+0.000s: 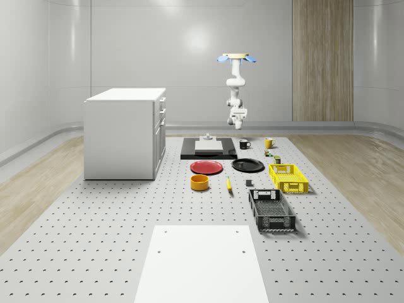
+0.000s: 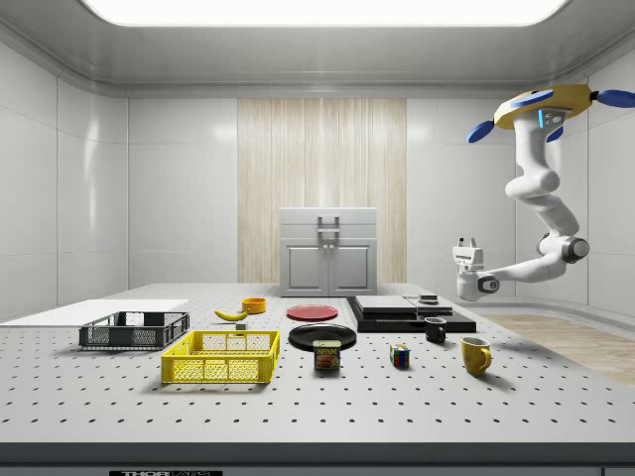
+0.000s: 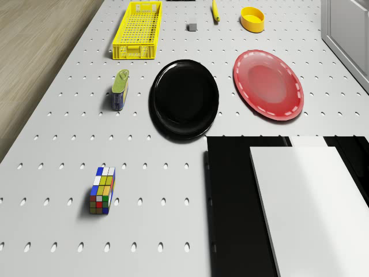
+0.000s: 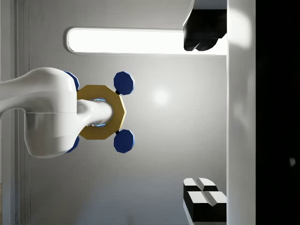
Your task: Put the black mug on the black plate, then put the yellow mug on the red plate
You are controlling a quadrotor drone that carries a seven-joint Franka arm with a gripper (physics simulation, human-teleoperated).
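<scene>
The desk (image 1: 126, 214) is wide, and the drone (image 2: 544, 107) hovers high above its far end, resting on nothing. Its arm (image 2: 541, 193) hangs folded beneath it. The tool (image 2: 467, 243) sits at the end of the arm, well above the desk. It is turned upward: the wrist view looks along it at the drone's underside. Its fingers (image 4: 201, 35) stand apart with nothing between them.

The first step, fetching the black mug, has not begun, so the first job is to bring the tool round to face down before any descent.

A black slab (image 1: 189, 153) carrying a white block lies below the tool and to one side, just beside the mug's spot. A straight drop is safer than a slanting one that might clip it. The black plate (image 1: 247, 165) is also below the tool but farther from it than the mug. The red plate (image 1: 207, 167) is beside the black one and is no concern yet.

The black mug (image 1: 244, 144) stands upright on the desk almost straight under the tool, apart from both plates. The yellow mug (image 1: 269, 142) is near it and should be left untouched.

A good grasp would probably pinch the mug's wall across the rim, away from the handle. The drone should be steady before the fingers close, since any sway could tip so small a thing. After that, the mug needs a clean lift before it is carried to the plate.
</scene>
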